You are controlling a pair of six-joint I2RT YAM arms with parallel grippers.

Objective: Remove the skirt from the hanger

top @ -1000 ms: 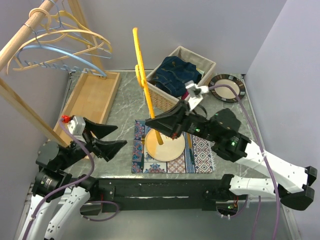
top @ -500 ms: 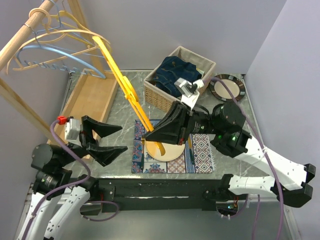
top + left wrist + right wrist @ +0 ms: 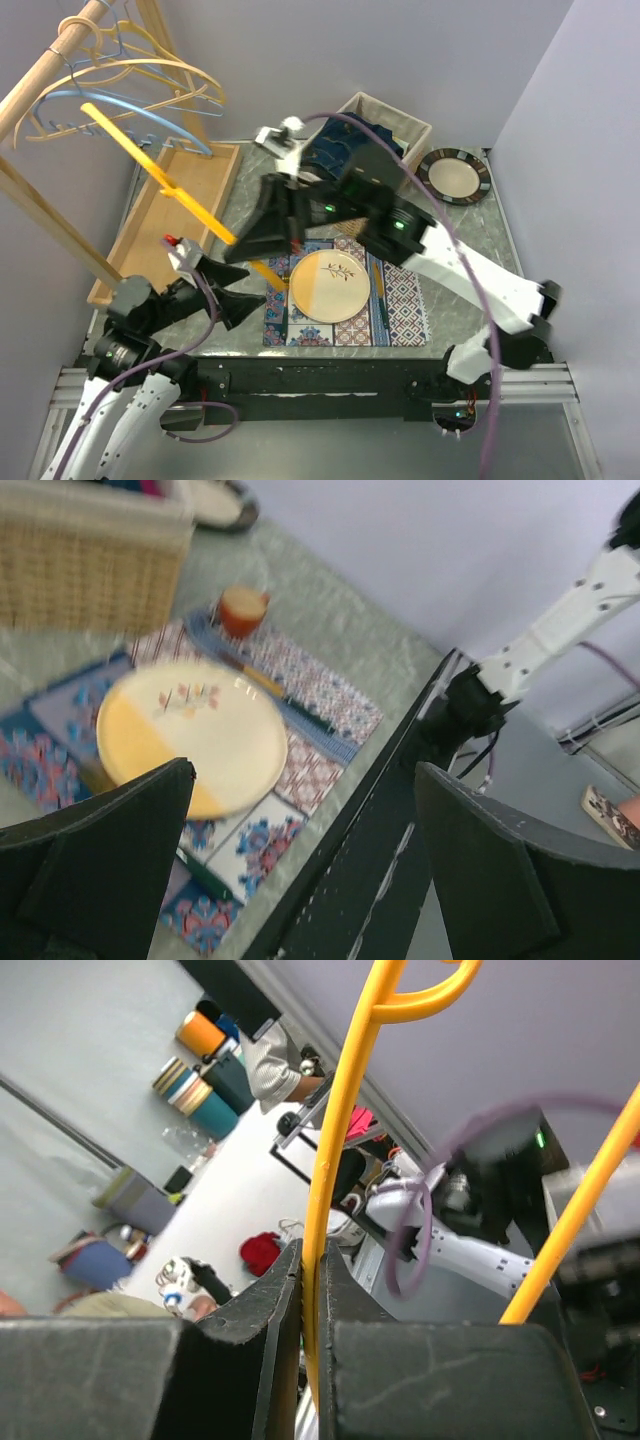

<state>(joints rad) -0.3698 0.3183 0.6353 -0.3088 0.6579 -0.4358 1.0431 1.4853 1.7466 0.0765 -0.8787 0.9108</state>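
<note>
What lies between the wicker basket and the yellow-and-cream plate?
In the left wrist view, only the patterned placemat edge and bare marble table separate the wicker basket from the plate; a small red cup stands just off to the side.

The yellow hanger (image 3: 165, 182) is clamped by its lower end in the right gripper's (image 3: 248, 250) jaws. It slants up and leftward above the tabletop. The dark denim skirt (image 3: 330, 155) lies bunched in the wicker basket (image 3: 400, 115).
</note>
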